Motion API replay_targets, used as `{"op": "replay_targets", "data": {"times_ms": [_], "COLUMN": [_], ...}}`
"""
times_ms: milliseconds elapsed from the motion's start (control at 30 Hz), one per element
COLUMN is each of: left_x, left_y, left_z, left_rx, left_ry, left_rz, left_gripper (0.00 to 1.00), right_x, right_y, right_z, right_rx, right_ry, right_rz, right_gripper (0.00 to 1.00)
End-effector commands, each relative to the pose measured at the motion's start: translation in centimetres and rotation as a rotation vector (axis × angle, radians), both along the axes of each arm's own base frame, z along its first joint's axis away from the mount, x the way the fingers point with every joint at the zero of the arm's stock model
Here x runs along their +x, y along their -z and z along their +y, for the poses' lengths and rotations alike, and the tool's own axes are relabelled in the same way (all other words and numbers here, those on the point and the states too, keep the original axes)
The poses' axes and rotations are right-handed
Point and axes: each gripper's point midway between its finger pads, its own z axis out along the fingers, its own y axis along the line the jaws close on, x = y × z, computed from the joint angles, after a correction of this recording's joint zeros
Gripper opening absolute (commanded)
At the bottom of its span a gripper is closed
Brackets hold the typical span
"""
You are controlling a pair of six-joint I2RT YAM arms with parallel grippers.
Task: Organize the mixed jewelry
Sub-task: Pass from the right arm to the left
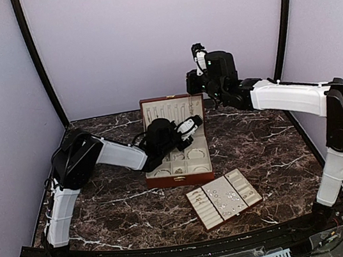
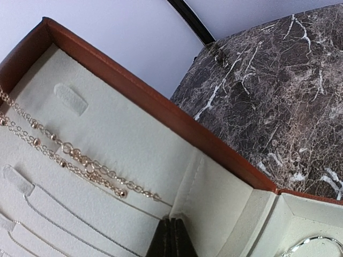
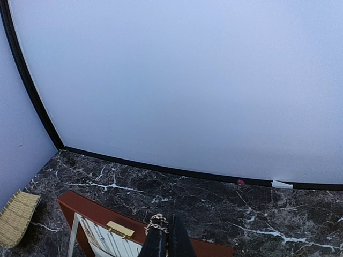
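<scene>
The mixed jewelry (image 1: 228,194) lies as tiny silvery pieces on the cream slotted tray (image 1: 203,219), in front of the open red-brown wooden box (image 1: 179,180). My left gripper (image 1: 199,120) is inside the box at the right end of the hinge. In the left wrist view its fingers (image 2: 172,238) are pressed together, with a thin chain running to their tips. Gold chains (image 2: 80,160) hang on the lid lining just left of them. My right gripper (image 3: 167,235) hovers above and in front of the lid's top edge, shut on a short gold chain (image 3: 159,224).
A silvery ring (image 2: 316,243) rests in a box compartment to the right of the left fingers. The lid carries a gold latch (image 3: 120,229). A woven basket (image 3: 16,217) sits at the far left by the wall. Dark marble table (image 1: 271,146) surrounds the box.
</scene>
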Motion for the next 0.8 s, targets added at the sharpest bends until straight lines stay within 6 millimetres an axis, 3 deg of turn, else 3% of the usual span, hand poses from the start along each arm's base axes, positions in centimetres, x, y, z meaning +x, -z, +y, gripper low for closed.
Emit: {"op": "replay_targets", "data": {"times_ms": [0,400,767], "left_x": [0.1,-0.7,-1.1], "left_y": [1.0,0.4,0.0], "left_z": [0.6,0.7,0.6], "left_rx": [0.009,-0.016,-0.027], "left_ry": [-0.022,0.001,0.008], "left_rz": [0.025,0.032,0.028], "left_gripper": [0.00,0.00,0.00], "right_x": [0.0,0.8,0.4], "right_y": [-3.1,0.1,2.4], "right_z": [-0.4,-0.1,-0.2], "right_rx": [0.047,0.013,0.016], "right_ry": [0.004,0.017,0.007], "right_rz": [-0.070,-0.031,0.014], "right_gripper": [0.00,0.00,0.00]}}
